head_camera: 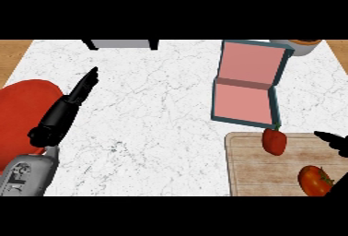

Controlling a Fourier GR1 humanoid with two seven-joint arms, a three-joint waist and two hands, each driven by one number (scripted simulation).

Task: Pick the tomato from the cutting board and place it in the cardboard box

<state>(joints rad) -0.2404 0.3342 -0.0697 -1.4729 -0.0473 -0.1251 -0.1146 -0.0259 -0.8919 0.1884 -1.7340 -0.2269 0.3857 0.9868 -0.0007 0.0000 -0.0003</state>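
We are looking at a kitchen: a white marble-patterned counter (156, 115) is carrying a wooden cutting board (248, 166) with a tomato (315, 180) and a strawberry (275, 141) lying on it.

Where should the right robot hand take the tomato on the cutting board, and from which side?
Probably take the tomato across its round body, coming from above and the right, where the right robot hand already shows at the view's edge. It lies near the cutting board's front right corner, stem end facing right. The strawberry lies apart, farther back, so it shouldn't obstruct the fingers.
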